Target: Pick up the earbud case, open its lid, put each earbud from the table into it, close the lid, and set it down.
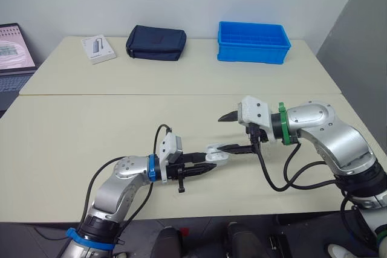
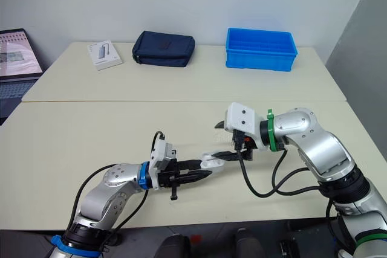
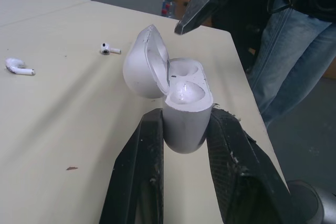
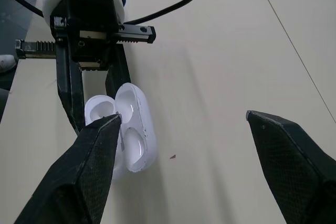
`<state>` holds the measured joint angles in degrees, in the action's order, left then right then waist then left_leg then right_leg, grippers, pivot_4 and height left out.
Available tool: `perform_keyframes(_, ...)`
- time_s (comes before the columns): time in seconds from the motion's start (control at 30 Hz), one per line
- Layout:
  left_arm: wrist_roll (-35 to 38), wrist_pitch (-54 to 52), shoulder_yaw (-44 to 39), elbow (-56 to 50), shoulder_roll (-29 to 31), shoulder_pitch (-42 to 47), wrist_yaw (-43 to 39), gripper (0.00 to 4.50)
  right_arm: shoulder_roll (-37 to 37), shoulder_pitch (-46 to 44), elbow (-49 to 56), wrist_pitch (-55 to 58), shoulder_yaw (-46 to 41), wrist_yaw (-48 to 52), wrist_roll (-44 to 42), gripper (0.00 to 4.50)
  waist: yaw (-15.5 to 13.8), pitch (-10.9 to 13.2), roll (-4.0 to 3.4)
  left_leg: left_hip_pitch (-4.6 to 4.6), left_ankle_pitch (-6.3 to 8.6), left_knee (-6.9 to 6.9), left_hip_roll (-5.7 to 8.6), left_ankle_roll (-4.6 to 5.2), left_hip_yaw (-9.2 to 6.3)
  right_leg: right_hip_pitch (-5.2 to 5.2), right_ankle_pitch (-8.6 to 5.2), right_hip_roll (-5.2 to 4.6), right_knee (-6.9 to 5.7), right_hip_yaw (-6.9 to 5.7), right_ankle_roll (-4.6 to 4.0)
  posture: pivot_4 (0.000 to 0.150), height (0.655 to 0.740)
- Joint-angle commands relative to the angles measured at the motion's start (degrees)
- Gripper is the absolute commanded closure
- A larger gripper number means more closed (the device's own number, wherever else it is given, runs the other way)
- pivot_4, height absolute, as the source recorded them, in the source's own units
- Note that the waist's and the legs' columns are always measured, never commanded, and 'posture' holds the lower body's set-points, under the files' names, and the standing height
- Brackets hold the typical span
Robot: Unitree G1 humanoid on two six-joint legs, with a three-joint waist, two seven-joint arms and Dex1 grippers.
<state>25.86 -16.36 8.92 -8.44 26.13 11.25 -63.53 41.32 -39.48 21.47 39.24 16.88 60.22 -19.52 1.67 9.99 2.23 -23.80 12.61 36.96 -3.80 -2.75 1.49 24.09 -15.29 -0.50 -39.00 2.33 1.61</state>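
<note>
the left pincer (image 1: 205, 168) was clamped on the body of the earbud case (image 3: 185, 113), its lid (image 3: 143, 65) swung open, low over the counter (image 3: 63, 124). the right pincer (image 4: 182, 117) gaped wide, one finger close by the case. one earbud (image 3: 109, 49) and a second earbud (image 3: 19, 66) lay apart on the counter.

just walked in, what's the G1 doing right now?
The left tool grips the earbud case, with its lid open and both wells empty. The right tool hovers open close to the lid. Two earbuds lie on the table, not yet picked up.
</note>
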Motion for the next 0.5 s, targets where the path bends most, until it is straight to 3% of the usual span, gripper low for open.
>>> perform_keyframes(0.03,0.32,1.76,-2.13,0.01,-0.65,-0.44,1.90,3.69,2.33,0.83,3.08,-0.07,-4.81,1.38,-2.62,0.54,0.00,0.00,0.00,0.00,0.00,0.00,0.00,0.00,0.00,0.00,0.00,0.00,0.00,0.00,0.00,0.150,0.7280)
perform_keyframes(0.23,0.40,4.60,-7.86,1.55,-3.12,-1.67,9.32,3.69,5.58,10.97,5.32,-6.23,-15.63,-0.52,-3.21,0.54,-0.07,0.00,0.00,0.00,0.00,0.00,0.00,0.00,-0.01,-0.01,0.00,0.00,0.01,-0.02,0.01,0.150,0.7280)
perform_keyframes(0.4,1.11,5.44,-11.74,2.16,-4.31,-2.21,13.59,3.69,7.89,20.80,5.82,0.71,-28.80,-4.56,-7.84,0.54,-0.26,0.00,0.01,-0.01,0.00,0.00,0.01,0.00,0.03,-0.02,0.01,-0.03,0.02,0.01,0.03,0.150,0.7280)
perform_keyframes(0.5,1.28,5.60,-12.74,2.27,-3.59,-1.98,13.59,3.69,11.40,31.32,4.43,-3.92,-37.03,-2.71,-4.68,0.54,-0.49,0.00,0.00,0.02,0.00,0.01,0.03,0.00,0.03,-0.06,0.02,-0.03,0.02,0.01,0.05,0.150,0.7280)
